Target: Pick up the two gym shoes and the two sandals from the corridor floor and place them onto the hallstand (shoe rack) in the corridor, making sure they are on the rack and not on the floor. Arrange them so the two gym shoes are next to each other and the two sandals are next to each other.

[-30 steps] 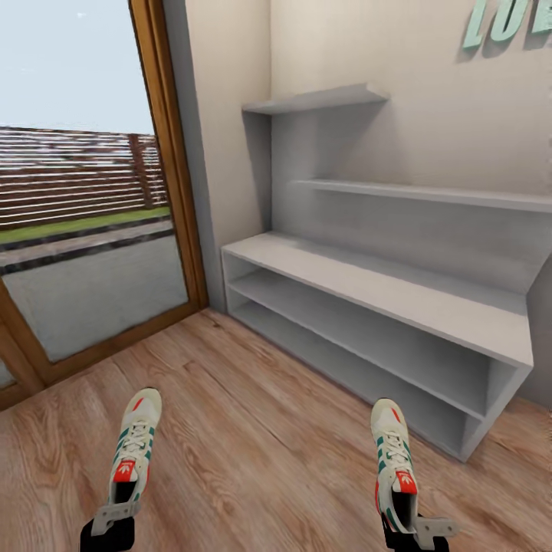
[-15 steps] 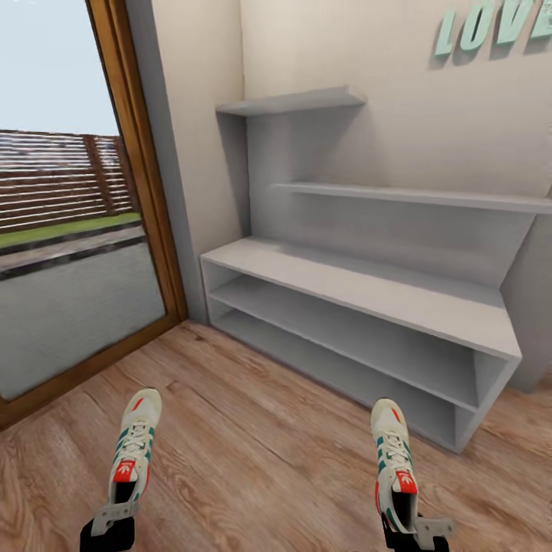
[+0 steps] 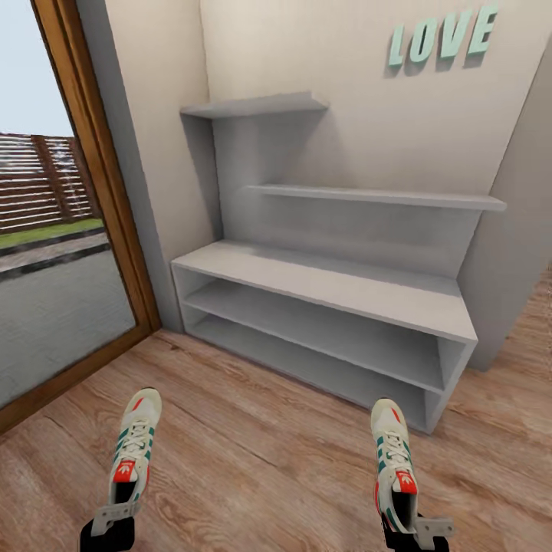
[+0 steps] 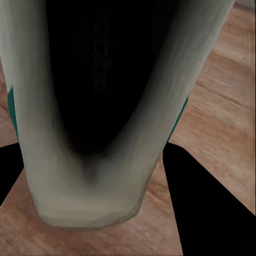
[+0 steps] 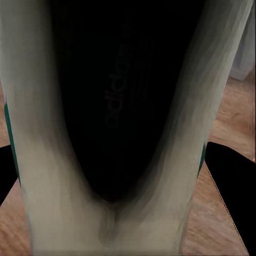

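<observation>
Right end effector (image 3: 414,529) grips "adidas" gym shoe (image 3: 393,460); wall reads "LOVE" (image 3: 438,40).

Both arms reach forward low over the corridor floor (image 3: 261,460), side by side and well apart. The left gripper (image 3: 115,515) is closed on the heel of 1 gym shoe (image 3: 134,445), holding it toe-forward above the floor; in the left wrist view its 2 dark fingers (image 4: 205,208) flank the shoe's heel. The right gripper (image 3: 410,525) grips the heel of the other gym shoe (image 3: 392,452) the same way (toe pointing ahead), and in the right wrist view its fingers (image 5: 232,192) sit on either side of the heel.
</observation>
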Motion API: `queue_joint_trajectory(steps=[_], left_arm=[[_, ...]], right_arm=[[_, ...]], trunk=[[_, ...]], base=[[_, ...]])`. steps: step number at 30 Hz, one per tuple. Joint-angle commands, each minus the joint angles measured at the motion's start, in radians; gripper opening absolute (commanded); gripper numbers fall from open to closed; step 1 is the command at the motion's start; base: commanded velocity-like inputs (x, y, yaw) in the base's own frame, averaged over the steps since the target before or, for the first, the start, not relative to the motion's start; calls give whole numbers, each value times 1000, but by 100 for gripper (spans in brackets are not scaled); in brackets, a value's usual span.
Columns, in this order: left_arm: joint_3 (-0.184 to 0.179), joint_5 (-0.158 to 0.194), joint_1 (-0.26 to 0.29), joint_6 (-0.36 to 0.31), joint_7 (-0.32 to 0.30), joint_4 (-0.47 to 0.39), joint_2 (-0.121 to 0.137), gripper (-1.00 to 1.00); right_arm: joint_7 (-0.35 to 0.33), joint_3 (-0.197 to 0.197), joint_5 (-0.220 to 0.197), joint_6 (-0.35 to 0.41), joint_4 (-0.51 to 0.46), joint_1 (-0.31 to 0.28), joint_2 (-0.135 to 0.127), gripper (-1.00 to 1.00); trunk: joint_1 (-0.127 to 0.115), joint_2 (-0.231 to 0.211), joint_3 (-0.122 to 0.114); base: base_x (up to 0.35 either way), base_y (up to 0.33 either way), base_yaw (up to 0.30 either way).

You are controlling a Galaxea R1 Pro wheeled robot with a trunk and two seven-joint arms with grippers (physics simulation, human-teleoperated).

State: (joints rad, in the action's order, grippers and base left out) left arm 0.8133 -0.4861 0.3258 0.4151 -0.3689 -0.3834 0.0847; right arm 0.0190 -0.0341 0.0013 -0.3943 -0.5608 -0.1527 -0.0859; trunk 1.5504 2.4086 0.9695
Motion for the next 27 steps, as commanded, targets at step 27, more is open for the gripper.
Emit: queue_joint_trajectory(steps=[27], left_arm=[[9,-6,1,4,-10,0,0,-100]], right_arm=[[2,0,0,-3,1,-1,0,-100]], trunk=[[0,0,-14]], base=[[0,0,-255]])
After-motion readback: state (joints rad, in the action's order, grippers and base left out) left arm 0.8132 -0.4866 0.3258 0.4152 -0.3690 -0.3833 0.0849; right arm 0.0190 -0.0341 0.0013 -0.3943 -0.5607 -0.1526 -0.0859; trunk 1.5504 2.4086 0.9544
